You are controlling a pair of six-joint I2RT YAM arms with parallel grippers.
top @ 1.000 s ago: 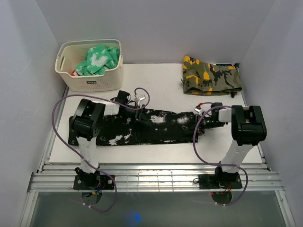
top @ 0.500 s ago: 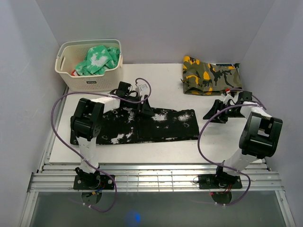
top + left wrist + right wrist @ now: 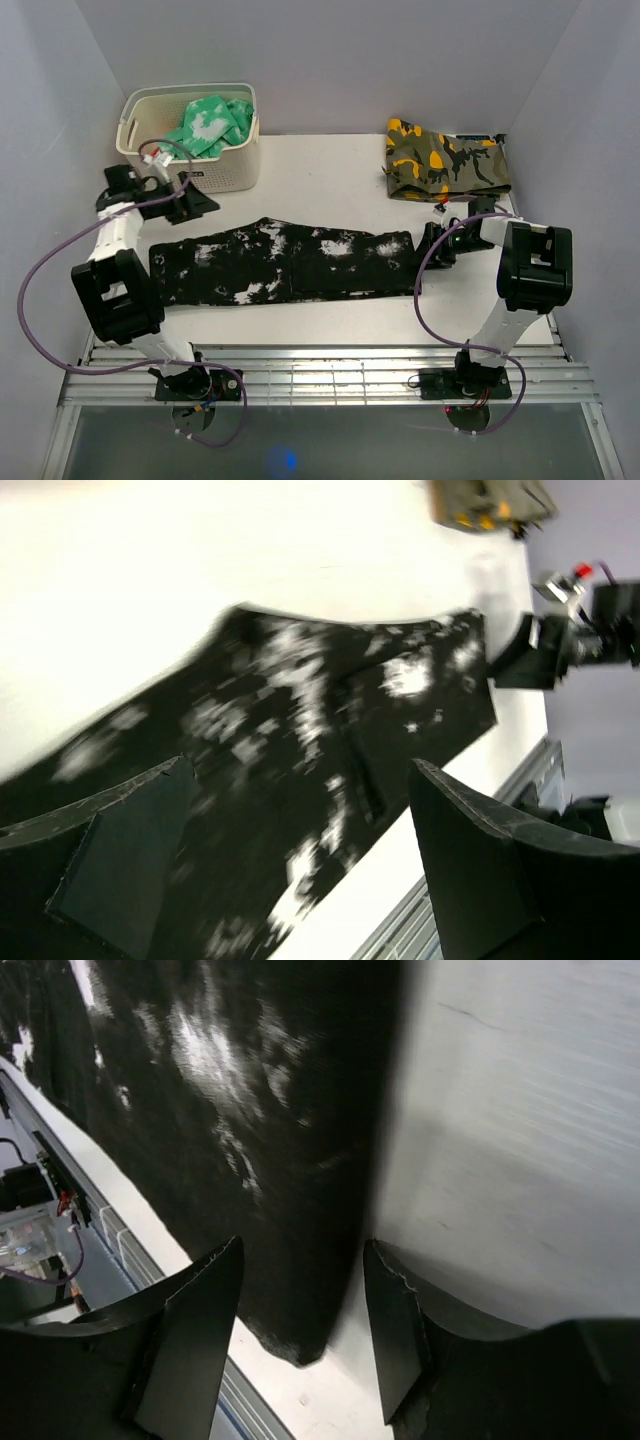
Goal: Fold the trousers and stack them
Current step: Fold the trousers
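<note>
White tabletop [image 3: 330,180] holds the trousers [image 3: 300,265], a long flat black fabric strip, white-speckled. Wide-spread left gripper [image 3: 203,203] is empty; right gripper [image 3: 430,243] is parted at the cloth's end, gripping nothing.

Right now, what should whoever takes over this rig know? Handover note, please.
Left gripper: open, empty, by the basket, clear of the trousers.
Right gripper: open, empty, at the trousers' right end.
Trousers: flat across the table, right part already folded back to the middle.
Done: laid out straight.
To do: finish folding, then stack, likely on the camouflage garment.
</note>
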